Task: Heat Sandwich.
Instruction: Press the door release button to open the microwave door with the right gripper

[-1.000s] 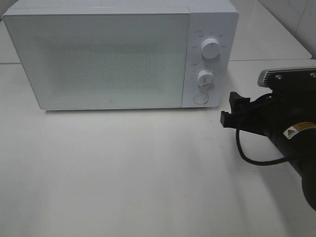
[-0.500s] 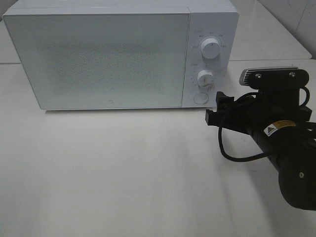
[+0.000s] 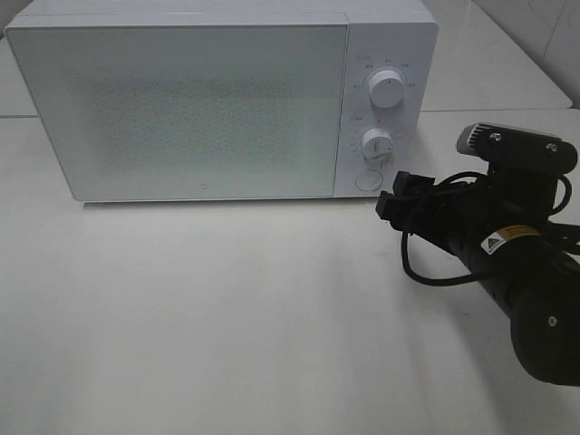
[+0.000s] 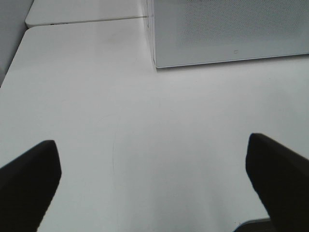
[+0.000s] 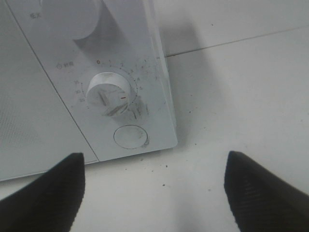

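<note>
A: Sandwich?
B: Not in any view. Maybe behind the shut door of the microwave at the worktop's back edge; can't tell.
A: Fingers?
B: Left fingers spread wide, empty, over bare worktop. Right fingers well apart, holding nothing, near the round button below the timer knob.
A: Progress?
B: Door closed, so I'd judge loading done; setting controls, heating and retrieval left.

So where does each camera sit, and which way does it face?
High: above, looking down at microwave and table; right arm, right fingers show.
Left wrist: low over table, facing microwave's bottom corner; open left fingers show.
Right wrist: close on lower dial and button; open right fingers show.
Shared: all see the microwave.
</note>
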Robot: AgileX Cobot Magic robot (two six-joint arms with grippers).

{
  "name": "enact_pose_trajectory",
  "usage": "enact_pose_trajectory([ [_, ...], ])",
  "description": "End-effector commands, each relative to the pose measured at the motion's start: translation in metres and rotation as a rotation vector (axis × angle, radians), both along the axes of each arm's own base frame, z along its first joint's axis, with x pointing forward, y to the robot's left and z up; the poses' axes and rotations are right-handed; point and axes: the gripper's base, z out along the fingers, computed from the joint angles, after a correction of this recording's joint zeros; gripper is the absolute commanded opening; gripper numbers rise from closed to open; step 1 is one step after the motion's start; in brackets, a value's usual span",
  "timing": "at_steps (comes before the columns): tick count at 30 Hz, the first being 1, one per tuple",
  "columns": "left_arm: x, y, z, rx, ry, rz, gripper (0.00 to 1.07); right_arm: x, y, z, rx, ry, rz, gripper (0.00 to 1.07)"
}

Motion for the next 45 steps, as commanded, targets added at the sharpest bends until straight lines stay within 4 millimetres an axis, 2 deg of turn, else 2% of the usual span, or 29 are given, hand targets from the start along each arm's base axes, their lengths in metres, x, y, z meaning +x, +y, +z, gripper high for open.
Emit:
enact_pose_trajectory([
  [1,-0.0034,-0.0007,0.0000,-0.009,-0.034,-0.008,1.01,0.0000,0.0042,0.0005,0.187,0.021,-0.035,0.76],
  [2,-0.0034,-0.0007,0.0000,-0.009,-0.034,-0.008,1.01,-0.0003,0.0043,-0.0001,0.295,0.034,-0.070,0.76],
  [4,-0.0034,-0.0007,0.0000,-0.009,-0.034,-0.008,1.01,-0.0004,0.0045,-0.0001,0.358,0.038,-0.090,0.76],
  [7,-0.0034,-0.0007,0.0000,-0.009,-0.034,-0.008,1.01,-0.0004,0.0072,0.0001,0.575,0.059,-0.132,0.76],
  [8,-0.0034,-0.0007,0.0000,-0.009,-0.034,-0.008,1.01,-0.0004,0.0072,0.0001,0.575,0.059,-0.132,0.76],
  [11,-0.0034,-0.0007,0.0000,-0.009,-0.034,-0.008,1.01,-0.0006,0.0098,0.0006,0.771,0.081,-0.169,0.76],
  [16,-0.0034,-0.0007,0.0000,-0.009,-0.034,-0.008,1.01,-0.0011,0.0103,-0.0004,0.970,0.114,-0.241,0.76],
  [22,-0.0034,-0.0007,0.0000,-0.009,-0.034,-0.008,1.01,-0.0026,0.0108,-0.0041,1.081,0.167,-0.303,0.76],
  [27,-0.0034,-0.0007,0.0000,-0.009,-0.034,-0.008,1.01,-0.0033,0.0109,-0.0059,1.144,0.193,-0.340,0.70],
  [32,-0.0034,-0.0007,0.0000,-0.009,-0.034,-0.008,1.01,-0.0033,0.0107,-0.0059,1.153,0.193,-0.346,0.57],
  [35,-0.0034,-0.0007,0.0000,-0.009,-0.034,-0.008,1.01,-0.0033,0.0104,-0.0060,1.154,0.191,-0.350,0.36],
  [36,-0.0034,-0.0007,0.0000,-0.009,-0.034,-0.008,1.01,-0.0033,0.0104,-0.0060,1.154,0.191,-0.350,0.36],
  [37,-0.0034,-0.0007,0.0000,-0.009,-0.034,-0.008,1.01,-0.0033,0.0104,-0.0060,1.155,0.192,-0.351,0.29],
  [38,-0.0034,-0.0007,0.0000,-0.009,-0.034,-0.008,1.01,-0.0036,0.0105,-0.0066,1.155,0.198,-0.355,0.16],
  [39,-0.0034,-0.0007,0.0000,-0.009,-0.034,-0.008,1.01,-0.0039,0.0106,-0.0074,1.154,0.207,-0.359,0.09],
  [40,-0.0034,-0.0007,0.0000,-0.009,-0.034,-0.008,1.01,-0.0039,0.0106,-0.0074,1.154,0.207,-0.359,0.09],
  [41,-0.0034,-0.0007,0.0000,-0.009,-0.034,-0.008,1.01,-0.0043,0.0106,-0.0081,1.151,0.215,-0.363,0.02],
  [42,-0.0034,-0.0007,0.0000,-0.009,-0.034,-0.008,1.01,-0.0044,0.0107,-0.0084,1.150,0.219,-0.365,0.00],
  [45,-0.0034,-0.0007,0.0000,-0.009,-0.034,-0.008,1.01,-0.0044,0.0108,-0.0084,1.150,0.220,-0.364,0.00],
])
